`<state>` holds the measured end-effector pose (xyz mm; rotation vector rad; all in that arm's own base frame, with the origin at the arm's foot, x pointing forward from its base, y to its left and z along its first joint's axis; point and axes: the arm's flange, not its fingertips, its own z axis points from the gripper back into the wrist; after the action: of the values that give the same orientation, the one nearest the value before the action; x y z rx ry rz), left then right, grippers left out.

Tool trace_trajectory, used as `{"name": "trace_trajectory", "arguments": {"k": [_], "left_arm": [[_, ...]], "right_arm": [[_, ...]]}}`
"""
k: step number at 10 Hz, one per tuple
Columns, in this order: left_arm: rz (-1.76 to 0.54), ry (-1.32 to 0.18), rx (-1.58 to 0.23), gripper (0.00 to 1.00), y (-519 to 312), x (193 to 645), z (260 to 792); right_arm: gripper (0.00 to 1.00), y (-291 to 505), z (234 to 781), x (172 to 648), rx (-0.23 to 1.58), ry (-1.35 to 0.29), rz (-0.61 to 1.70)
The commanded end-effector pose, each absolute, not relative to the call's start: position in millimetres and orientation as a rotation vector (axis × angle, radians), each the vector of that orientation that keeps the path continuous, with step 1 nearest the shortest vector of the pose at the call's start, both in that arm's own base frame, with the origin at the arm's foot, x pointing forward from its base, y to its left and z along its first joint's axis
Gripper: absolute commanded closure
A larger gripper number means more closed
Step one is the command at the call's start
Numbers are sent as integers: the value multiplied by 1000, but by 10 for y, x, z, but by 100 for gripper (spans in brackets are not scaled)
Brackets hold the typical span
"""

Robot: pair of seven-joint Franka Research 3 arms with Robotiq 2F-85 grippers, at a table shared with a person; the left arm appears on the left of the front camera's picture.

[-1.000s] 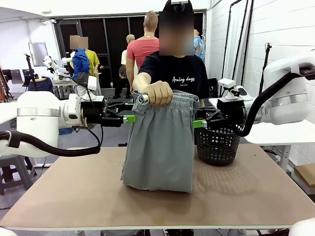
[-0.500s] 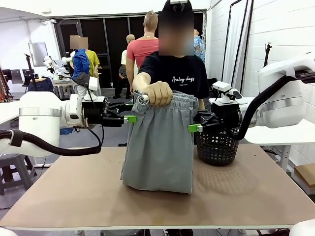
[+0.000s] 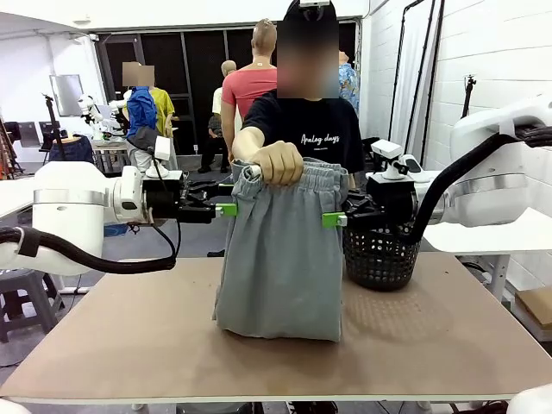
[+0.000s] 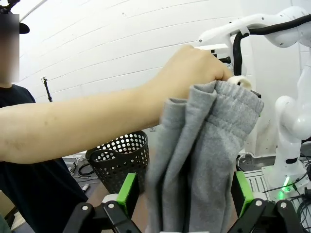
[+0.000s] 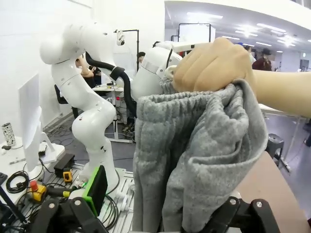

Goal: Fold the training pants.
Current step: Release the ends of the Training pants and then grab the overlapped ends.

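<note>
Right hand (image 3: 335,219) edged inward to 3 o'clock side of training pants (image 3: 280,259) | left hand (image 3: 226,209) at 9 o'clock | both spread open

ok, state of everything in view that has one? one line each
Light grey jersey training pants: hanging by the waistband, lower end straight over the brown table.
Person's hand: fist closed on the waistband.
Left gripper: jaws open, either side of the pants.
Right gripper: jaws open, either side of the pants.
Black mesh basket: upright on the table.
</note>
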<state>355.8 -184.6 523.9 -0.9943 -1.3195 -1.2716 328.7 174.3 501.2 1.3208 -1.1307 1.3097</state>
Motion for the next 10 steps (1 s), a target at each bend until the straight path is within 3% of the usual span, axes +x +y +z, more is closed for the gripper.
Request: {"name": "trace_trajectory", "arguments": {"k": [1,5,10], "left_arm": [[-1267,-1348,-1007,0,-1755,3501,5232],[-1379,-1242,-1099,0,-1906,3501,5232],[-1361,-1251,-1115,0,-2099,3512,5201]], "right_arm": [[0,1898,4966,3312,1311,-1166,1307],[0,1940,4971,3386,1306,-1176,1302],[0,2027,5036,3465,1338,-1222,1288]]}}
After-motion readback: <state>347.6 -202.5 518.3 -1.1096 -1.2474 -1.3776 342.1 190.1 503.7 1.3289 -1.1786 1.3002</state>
